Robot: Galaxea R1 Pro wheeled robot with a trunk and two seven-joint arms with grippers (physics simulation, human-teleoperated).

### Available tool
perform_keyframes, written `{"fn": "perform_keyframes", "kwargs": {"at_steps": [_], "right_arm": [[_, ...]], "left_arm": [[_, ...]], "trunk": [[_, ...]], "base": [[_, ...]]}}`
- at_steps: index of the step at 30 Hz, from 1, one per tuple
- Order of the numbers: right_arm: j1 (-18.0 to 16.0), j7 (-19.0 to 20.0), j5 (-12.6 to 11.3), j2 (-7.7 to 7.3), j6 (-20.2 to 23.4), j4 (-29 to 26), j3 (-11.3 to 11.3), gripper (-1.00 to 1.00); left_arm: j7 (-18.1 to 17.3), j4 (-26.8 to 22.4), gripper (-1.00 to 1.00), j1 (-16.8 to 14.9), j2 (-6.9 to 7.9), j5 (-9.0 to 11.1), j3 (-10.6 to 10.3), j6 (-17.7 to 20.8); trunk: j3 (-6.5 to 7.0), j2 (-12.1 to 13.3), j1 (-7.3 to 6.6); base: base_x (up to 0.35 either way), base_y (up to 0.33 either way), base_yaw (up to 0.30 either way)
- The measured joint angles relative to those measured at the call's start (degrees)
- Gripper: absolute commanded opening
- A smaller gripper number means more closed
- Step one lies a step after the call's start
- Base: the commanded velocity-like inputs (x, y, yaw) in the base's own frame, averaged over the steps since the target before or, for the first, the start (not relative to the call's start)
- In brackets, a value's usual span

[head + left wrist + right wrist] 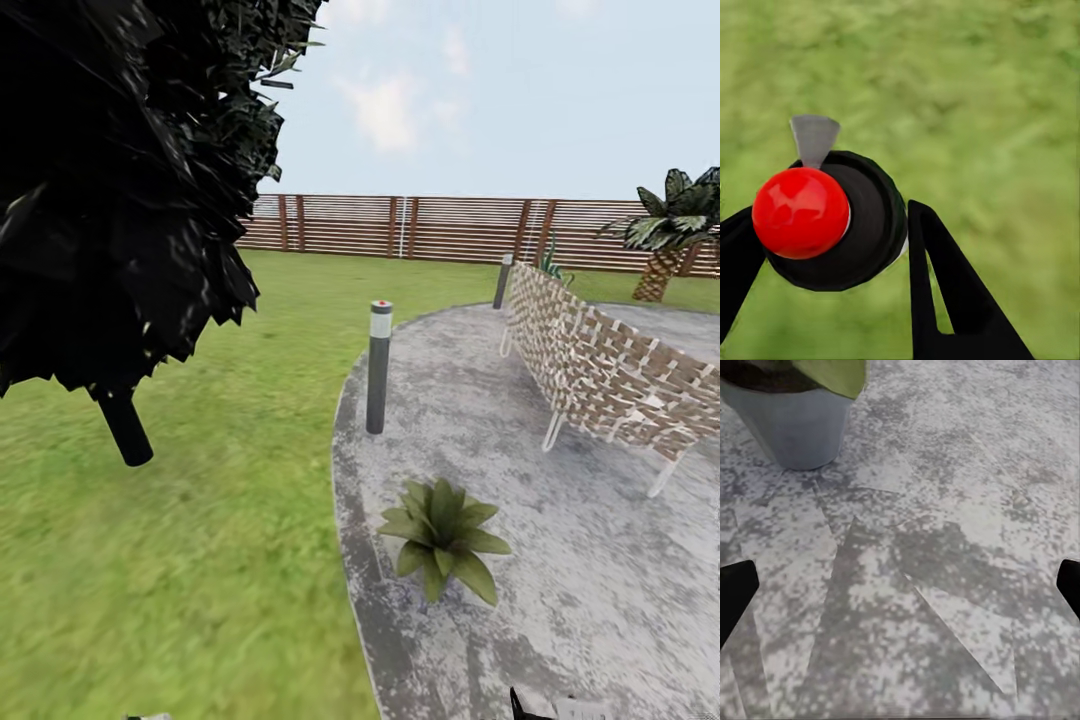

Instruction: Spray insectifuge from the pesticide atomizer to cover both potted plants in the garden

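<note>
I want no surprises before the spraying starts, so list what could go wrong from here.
1. The sprayer sits between the left gripper's fingers over the grass, not the plant; spray would likely miss.
2. The right gripper hangs open low over the paving beside the grey pot; a swing could tip it.
3. One plant shows; the second may get skipped.

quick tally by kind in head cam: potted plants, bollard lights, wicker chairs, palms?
Potted plant: 1
Bollard lights: 2, the near one and the far one
Wicker chair: 1 run of woven backs; separate seats cannot be told apart
Palm: 1
Total: 5
</note>
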Motion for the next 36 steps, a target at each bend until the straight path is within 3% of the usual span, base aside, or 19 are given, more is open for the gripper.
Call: {"fn": "perform_keyframes", "kwargs": {"at_steps": [36], "right_arm": [[0.0,0.0,0.0,0.0,0.0,0.0,0.0,1.0]], "left_arm": [[0.0,0.0,-1.0,0.0,0.0,-0.1,0.0,0.0]], "trunk": [[0.0,0.0,-0.01]], "base": [[0.033,0.315,-0.265]]}}
